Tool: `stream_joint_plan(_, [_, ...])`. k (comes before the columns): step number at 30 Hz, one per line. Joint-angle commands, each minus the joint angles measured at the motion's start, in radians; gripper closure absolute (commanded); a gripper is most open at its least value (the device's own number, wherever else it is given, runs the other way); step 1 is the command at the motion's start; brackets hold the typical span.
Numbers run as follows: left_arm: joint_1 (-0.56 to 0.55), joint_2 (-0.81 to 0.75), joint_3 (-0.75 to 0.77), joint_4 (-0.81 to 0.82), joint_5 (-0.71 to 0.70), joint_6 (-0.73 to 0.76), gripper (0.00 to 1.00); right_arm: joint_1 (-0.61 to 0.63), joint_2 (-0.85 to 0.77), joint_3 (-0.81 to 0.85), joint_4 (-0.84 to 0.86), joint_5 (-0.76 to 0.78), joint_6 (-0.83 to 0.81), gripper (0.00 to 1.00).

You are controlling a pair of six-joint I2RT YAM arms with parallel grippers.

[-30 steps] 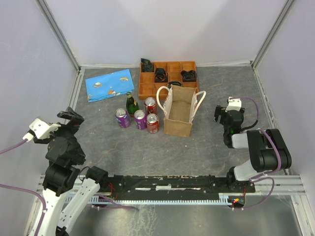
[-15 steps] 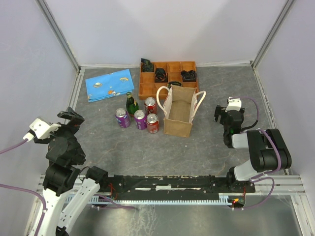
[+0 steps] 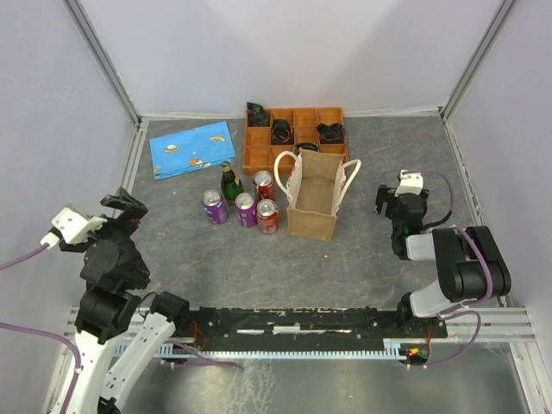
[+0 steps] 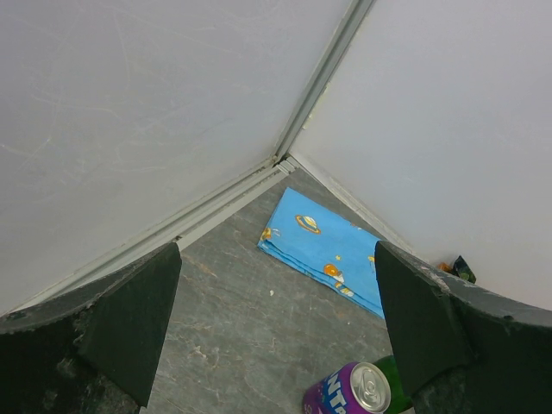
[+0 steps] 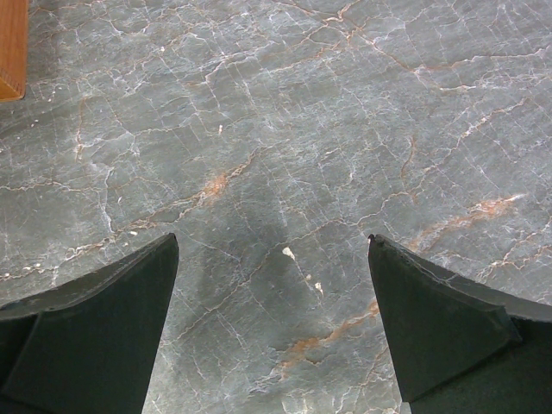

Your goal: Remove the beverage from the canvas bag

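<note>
Overhead, with 12 o'clock at the far wall, the bag (image 3: 315, 200) stands upright just past the middle of the table (image 3: 362, 259), mouth open, its two cream handles (image 3: 288, 171) raised at the 9 and 3 o'clock sides. From this height I cannot tell whether a drink stands inside it. At the bag's 9 o'clock, just beside it, five drinks stand upright in a cluster: a green bottle (image 3: 229, 182) at the far left, two purple cans (image 3: 214, 207) nearer and left, and two red cans (image 3: 268, 216) closest to the bag. Directly at 12 o'clock from the bag, nearly touching its far edge, lies an orange tray (image 3: 252, 148) with dark items in several compartments. A blue cloth (image 3: 193, 149) printed with planets lies flat at the tray's 9 o'clock.

Left claw (image 3: 125, 205): raised at the table's 8 o'clock edge, well apart from the cluster, aimed toward the far left corner. Its wrist view shows both fingers (image 4: 129, 319) spread wide with nothing between them; the cloth (image 4: 323, 250), one purple can (image 4: 354, 392) and a sliver of the bottle (image 4: 392, 379) show beyond.

Right claw (image 3: 390, 205): at the bag's 3 o'clock, near it but apart. Its wrist view shows the fingers (image 5: 112, 319) spread wide, holding nothing, over bare grey marbled table (image 5: 276, 129), with a corner of the tray (image 5: 10, 47) at the upper left
</note>
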Motion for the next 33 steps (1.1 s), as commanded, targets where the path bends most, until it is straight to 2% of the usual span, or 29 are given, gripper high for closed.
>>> stream_joint_plan(1, [0.004, 0.003, 0.000, 0.005, -0.028, -0.038, 0.01, -0.004, -0.011, 0.028, 0.030, -0.007, 0.004, 0.01])
stream_joint_plan(33, [0.004, 0.002, 0.006, 0.010, -0.031, -0.028, 0.01, -0.003, -0.012, 0.028, 0.030, -0.007, 0.003, 0.01])
